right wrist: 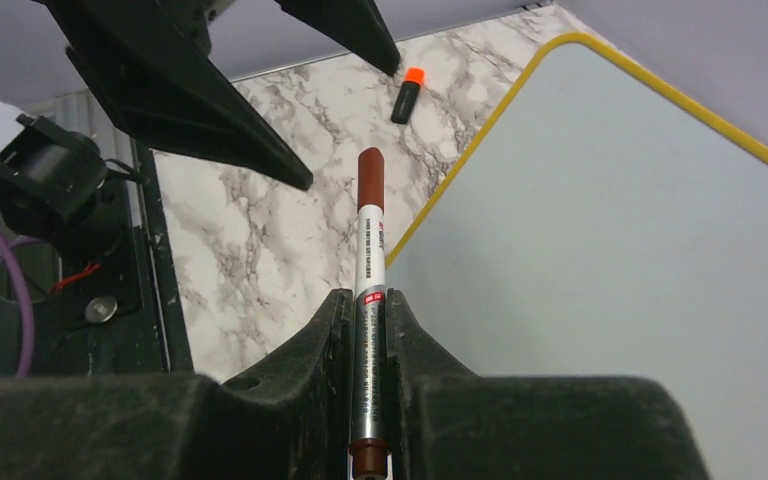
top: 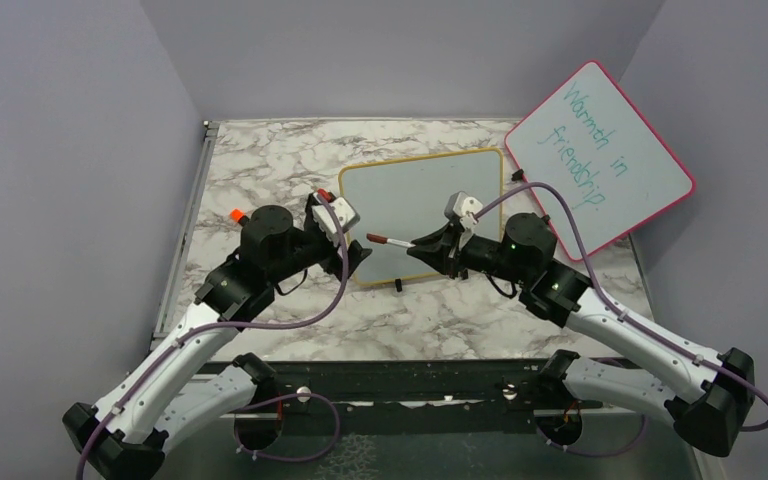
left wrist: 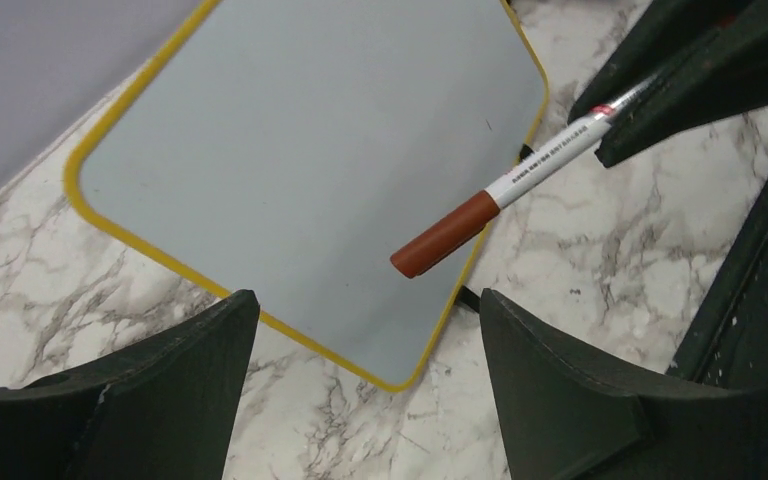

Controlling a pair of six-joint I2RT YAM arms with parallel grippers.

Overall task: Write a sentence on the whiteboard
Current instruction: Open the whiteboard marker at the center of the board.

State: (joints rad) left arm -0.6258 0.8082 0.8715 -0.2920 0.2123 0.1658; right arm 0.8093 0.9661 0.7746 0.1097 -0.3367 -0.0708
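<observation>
The whiteboard [top: 420, 195] [left wrist: 300, 150] [right wrist: 640, 250], white with a thin yellow frame, lies flat in the middle of the marble table. Its surface is blank; the sentence is on the pink-framed board. My right gripper [top: 422, 245] [right wrist: 365, 297] is shut on a white marker [top: 390, 240] [left wrist: 530, 172] [right wrist: 370, 240] with a brown cap on. The marker lies level, its cap over the board's near left edge and pointing at the left arm. My left gripper [top: 358, 250] [left wrist: 367, 300] hovers open just short of the cap, over the board's near left corner, with nothing between its fingers.
A pink-framed board [top: 600, 160] with teal handwriting leans at the back right. A small black object with an orange tip [top: 235, 214] [right wrist: 407, 95] lies on the table left of the left arm. A black clip foot [top: 398, 284] sticks out of the whiteboard's near edge.
</observation>
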